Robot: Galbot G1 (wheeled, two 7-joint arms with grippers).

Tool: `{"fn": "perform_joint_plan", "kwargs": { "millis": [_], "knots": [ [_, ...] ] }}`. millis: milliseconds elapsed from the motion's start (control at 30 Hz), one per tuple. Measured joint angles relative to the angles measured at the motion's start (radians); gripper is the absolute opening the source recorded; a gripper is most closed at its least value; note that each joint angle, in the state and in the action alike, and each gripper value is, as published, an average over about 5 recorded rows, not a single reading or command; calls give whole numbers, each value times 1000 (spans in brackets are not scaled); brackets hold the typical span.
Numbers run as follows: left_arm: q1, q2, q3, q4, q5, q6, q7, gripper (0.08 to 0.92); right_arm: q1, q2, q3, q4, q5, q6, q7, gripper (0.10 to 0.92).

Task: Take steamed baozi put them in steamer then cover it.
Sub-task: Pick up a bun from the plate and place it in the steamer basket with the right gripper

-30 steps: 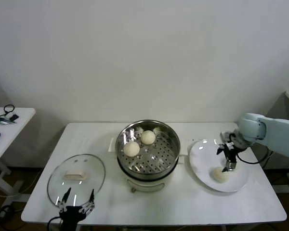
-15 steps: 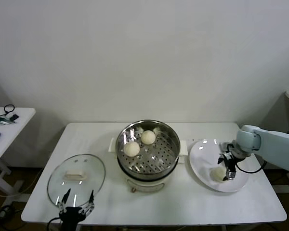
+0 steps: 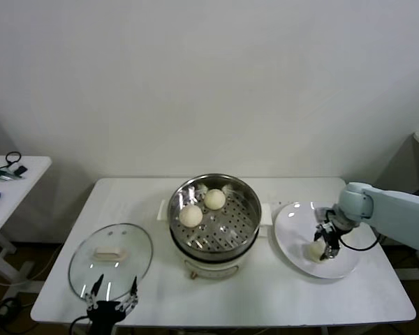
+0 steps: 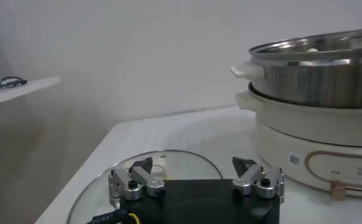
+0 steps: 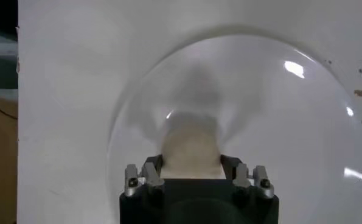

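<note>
My left gripper (image 3: 112,296) hangs idle at the table's (image 3: 265,293) near edge, fingers spread wide and holding nothing, just beside the cover (image 3: 111,255), which lies flat on the tabletop to the left of the steamer (image 3: 214,223). Inside the steamer two baozi (image 3: 190,216) already rest on the perforated tray, close together. Further right, on the white plate (image 3: 293,241), my right gripper (image 3: 321,248) is down over the last baozi (image 5: 191,150) I can see, its fingers pressed in against the bun's two sides. The bun is soft and smooth, so I judge two risks: squeezing too hard would dent it, and too light a hold could let it slip out on the lift and roll off the plate
</note>
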State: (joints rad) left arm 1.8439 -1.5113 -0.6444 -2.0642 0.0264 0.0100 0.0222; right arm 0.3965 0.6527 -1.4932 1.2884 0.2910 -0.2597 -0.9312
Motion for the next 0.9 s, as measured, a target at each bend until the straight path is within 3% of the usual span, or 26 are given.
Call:
{"fn": "perform_joint_plan", "kwargs": {
  "millis": [433, 900],
  "knots": [
    [-1, -4, 12, -10, 24, 10, 1, 823, 425, 146, -117, 29, 38, 298, -128, 658],
    [12, -7, 4, -22, 30, 9, -2, 823, 547, 375, -81, 272, -68, 520, -128, 654]
  ]
}}
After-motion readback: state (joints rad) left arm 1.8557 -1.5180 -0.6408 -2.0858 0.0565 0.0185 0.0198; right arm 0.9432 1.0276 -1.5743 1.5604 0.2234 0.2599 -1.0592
